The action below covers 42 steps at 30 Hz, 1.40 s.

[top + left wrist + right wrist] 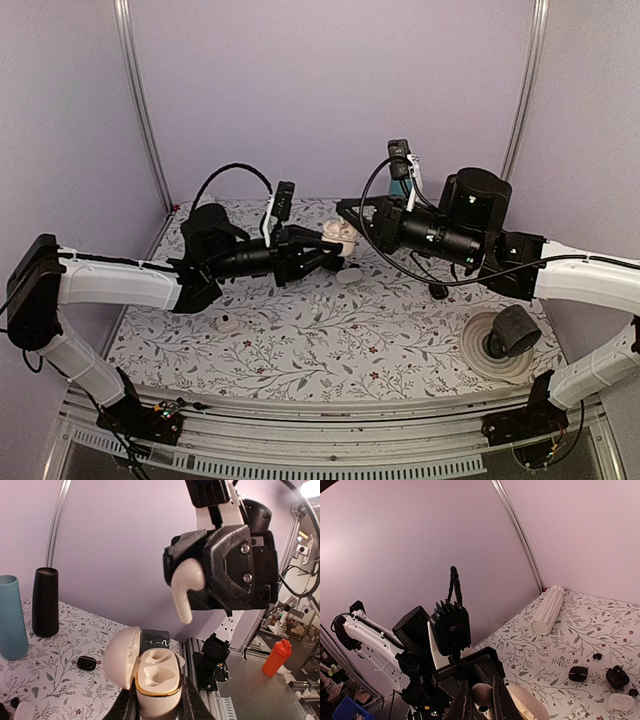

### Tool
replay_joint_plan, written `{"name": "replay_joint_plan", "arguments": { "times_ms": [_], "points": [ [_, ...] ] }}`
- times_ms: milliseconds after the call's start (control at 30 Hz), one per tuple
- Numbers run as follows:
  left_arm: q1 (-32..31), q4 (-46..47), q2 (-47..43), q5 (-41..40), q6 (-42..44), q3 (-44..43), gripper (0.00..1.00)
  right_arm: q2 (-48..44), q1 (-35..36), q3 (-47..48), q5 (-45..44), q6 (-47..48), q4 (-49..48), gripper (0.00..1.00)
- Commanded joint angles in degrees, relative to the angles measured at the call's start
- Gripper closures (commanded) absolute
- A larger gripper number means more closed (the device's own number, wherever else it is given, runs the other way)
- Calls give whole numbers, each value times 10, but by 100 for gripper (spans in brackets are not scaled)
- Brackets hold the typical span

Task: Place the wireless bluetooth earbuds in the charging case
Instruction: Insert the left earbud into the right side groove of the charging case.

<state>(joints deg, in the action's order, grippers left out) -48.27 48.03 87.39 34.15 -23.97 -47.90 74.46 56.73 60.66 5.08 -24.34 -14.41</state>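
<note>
The left gripper (322, 252) is clamping the charging case (156, 677) by its lower body and holding it up off the floral table (300, 350). The case's lid (121, 656) is hanging open to one side, and both moulded wells inside are showing empty. Above the case's open mouth and clear of it, the right gripper (194, 582) is pinching one white earbud (187, 580) by its rounded head. The stem is pointing down toward the case but not yet reaching it. In the right wrist view the two black fingers (462, 705) are closing in on a pale shape right beside the case's lid, though the bud itself is hard to make out there.

In the top view, a small white item (348, 274) is lying on the table just on the near side of the case. It is too small to tell whether it is the second bud. Another little white piece (229, 324) is sitting well apart from the case, toward the left arm's base.

On the lid side of the case — seen from the left wrist — a small black rounded piece (86, 663) is resting on the table. Farther out that way a black cylinder (45, 602) and a pale blue cylinder (10, 617) are standing upright. Well away from the case, toward the right arm's base, a shallow round dish (478, 352) is lying flat with a dark object (515, 330) sitting in it.
</note>
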Motion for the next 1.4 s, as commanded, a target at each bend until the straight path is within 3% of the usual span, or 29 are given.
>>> {"name": "replay_joint_plan", "arguments": {
  "times_ms": [0,1000,1367],
  "points": [
    [-12,22,4,10,8,-20,100,11,13,-3,8,10,-31,96],
    [-28,-3,-36,-13,34,-38,100,34,46,2,-47,35,-26,96],
    [-28,-14,-60,-103,42,-26,100,35,52,4,-37,40,-22,96]
  ]
}}
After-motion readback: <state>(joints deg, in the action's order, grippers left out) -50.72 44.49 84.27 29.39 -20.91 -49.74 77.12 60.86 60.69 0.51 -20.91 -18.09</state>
